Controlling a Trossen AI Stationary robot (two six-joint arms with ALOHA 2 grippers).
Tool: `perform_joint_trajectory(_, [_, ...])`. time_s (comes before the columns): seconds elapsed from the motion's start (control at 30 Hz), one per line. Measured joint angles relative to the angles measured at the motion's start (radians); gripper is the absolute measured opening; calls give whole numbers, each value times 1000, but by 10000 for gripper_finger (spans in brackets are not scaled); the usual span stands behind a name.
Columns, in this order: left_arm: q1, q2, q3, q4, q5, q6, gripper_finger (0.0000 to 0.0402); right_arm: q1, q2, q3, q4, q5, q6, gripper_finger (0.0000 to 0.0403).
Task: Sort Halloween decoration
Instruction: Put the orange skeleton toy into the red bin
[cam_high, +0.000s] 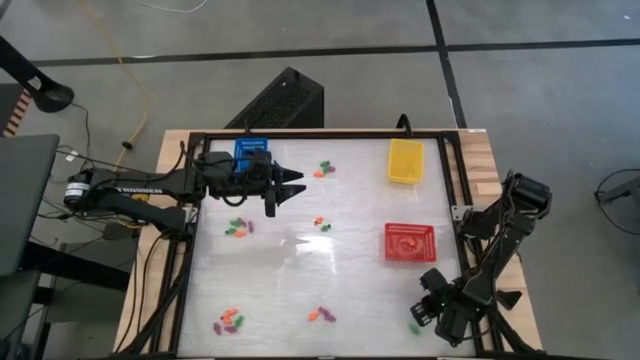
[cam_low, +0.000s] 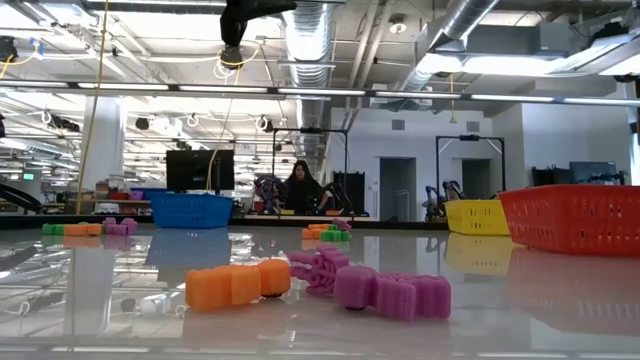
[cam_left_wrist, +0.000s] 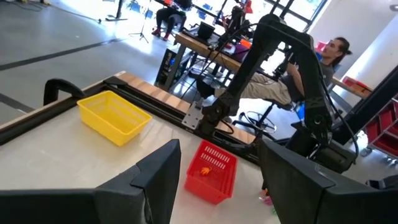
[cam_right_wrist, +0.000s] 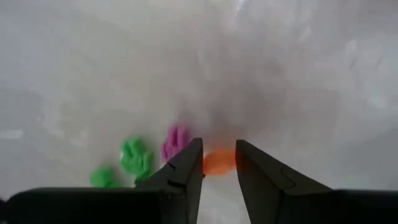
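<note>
Centre of table (cam_high: 300, 270): a few small pieces, open to pass.
Far edge: blue basket (cam_high: 252, 152) and yellow basket (cam_high: 405, 161) stand apart, open lane between.
Right side: red basket (cam_high: 408, 242) blocks the way.
Scattered pieces (cam_high: 238, 228): small clusters, wide gaps between.
Left gripper (cam_high: 292, 187): hangs just beside blue basket.

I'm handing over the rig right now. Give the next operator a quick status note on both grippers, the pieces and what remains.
Right gripper: low at the table's near right corner, jaws around an orange piece, green and purple ones beside it.
Left gripper: open, empty, raised beside the blue basket.
Done: one orange piece sits in the red basket; the yellow basket looks empty.
Left: several mixed clusters scattered over the table.
</note>
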Motion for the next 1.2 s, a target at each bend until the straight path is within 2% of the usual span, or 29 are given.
perform_joint_trajectory(0.53, [0, 0, 0, 0, 2, 17, 206, 4, 0, 1, 66, -54, -1, 127])
perform_joint_trajectory(0.9, [2, 0, 0, 0, 1, 30, 206, 152, -1, 2, 7, 88, -191, 127])
perform_joint_trajectory(1.03, [3, 0, 0, 0, 1, 27, 206, 201, -2, 2, -9, 180, -220, 128])
perform_joint_trajectory(1.2, [3, 0, 0, 0, 1, 4, 206, 225, -2, 2, 18, 202, -223, 156])
